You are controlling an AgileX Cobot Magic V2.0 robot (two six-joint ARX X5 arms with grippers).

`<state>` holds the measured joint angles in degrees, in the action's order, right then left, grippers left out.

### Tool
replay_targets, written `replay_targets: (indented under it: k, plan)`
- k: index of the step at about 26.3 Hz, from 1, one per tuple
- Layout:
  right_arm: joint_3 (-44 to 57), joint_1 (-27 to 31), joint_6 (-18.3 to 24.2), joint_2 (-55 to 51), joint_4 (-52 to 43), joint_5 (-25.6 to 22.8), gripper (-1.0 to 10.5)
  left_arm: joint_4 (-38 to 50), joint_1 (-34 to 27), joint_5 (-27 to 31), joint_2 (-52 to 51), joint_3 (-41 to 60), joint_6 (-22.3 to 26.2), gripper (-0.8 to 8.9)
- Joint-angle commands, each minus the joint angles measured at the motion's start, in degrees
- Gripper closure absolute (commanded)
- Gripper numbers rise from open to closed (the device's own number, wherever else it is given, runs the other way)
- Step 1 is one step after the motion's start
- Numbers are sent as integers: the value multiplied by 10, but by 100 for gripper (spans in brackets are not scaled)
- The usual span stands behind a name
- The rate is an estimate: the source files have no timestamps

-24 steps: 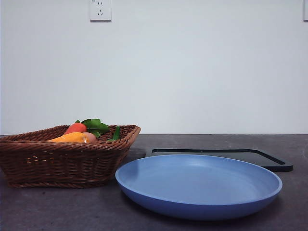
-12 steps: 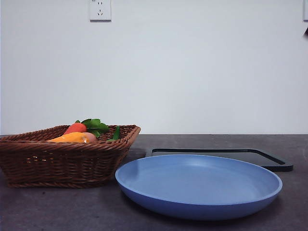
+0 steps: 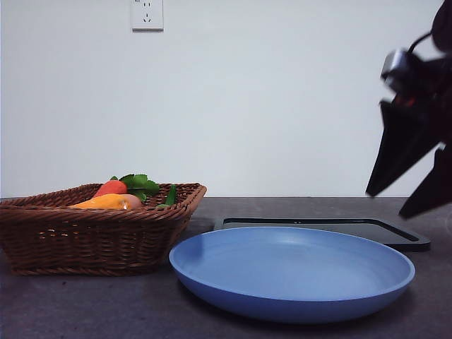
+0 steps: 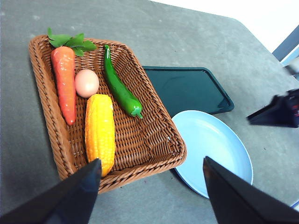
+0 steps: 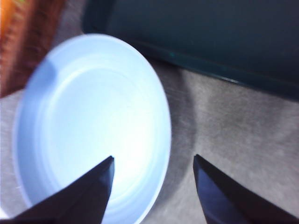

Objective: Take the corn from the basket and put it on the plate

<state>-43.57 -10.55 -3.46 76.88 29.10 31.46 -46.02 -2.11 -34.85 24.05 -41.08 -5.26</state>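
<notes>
The corn (image 4: 99, 130), an orange-yellow bumpy cob, lies in the brown wicker basket (image 4: 156, 114) beside a carrot, an egg-shaped item and a green pepper. From the front only its top shows (image 3: 106, 203) over the basket (image 3: 92, 236) rim. The blue plate (image 3: 289, 272) sits bare to the right of the basket. My left gripper (image 4: 150, 160) hangs open high above the basket's near side, holding nothing. My right gripper (image 3: 385, 203) hangs open above the plate's right edge, with the plate (image 5: 93, 126) below its jaws (image 5: 153, 157).
A flat black tray (image 3: 395, 239) lies behind the plate, against the basket's corner (image 4: 187, 88). In the basket are the carrot (image 4: 65, 86) with green leaves, the pinkish egg (image 4: 87, 83) and the green pepper (image 4: 120, 88). A wall with a socket (image 3: 147, 14) stands behind.
The right gripper has come into the front view from the upper right edge, dropping toward the plate's right side. Basket, corn and plate have not moved.
</notes>
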Motion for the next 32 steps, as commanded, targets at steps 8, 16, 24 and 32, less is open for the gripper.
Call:
replay_targets:
  k: [8, 16, 24, 32]
  plan:
    - [-9, -43, 10, 105, -26, 0, 768, 8, 0, -2, 3, -10, 1, 458]
    - [-11, -49, -3, 115, -14, -20, 944, 7, 0, -2, 14, -10, 0, 458]
    - [-24, -29, -10, 5, 80, -71, 944, 43, 33, 10, 98, -10, 1, 458]
    - [-26, 11, -9, -166, 156, -76, 944, 116, 123, 110, 243, -18, 1, 458]
